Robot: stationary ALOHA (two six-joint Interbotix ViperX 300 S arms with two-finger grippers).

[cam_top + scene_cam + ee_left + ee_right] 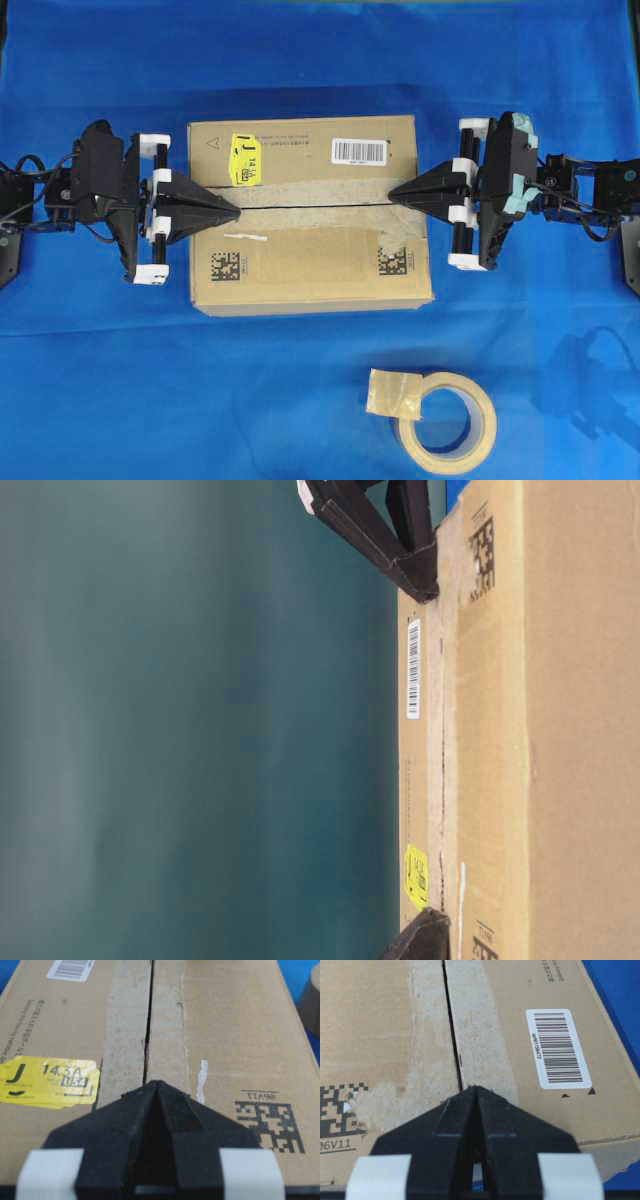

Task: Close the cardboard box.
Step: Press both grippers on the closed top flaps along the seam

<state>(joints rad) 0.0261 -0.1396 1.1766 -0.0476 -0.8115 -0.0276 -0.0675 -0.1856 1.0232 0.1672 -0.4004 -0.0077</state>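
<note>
The cardboard box [310,215] has its top flaps down, seam nearly shut; I see my left gripper [236,212] and right gripper [392,196] pinched together, empty, tips on the seam's ends.

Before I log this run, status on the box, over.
Left gripper shut, right gripper shut, tips at the seam ends. Cardboard box flaps down, thin gap. Tape roll apart, nothing blocking.

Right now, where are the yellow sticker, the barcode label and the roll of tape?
yellow sticker [245,159]: overhead view, middle of the sticker.
barcode label [359,151]: overhead view, on the bars.
tape roll [470,432]: overhead view, right side of the ring.
</note>
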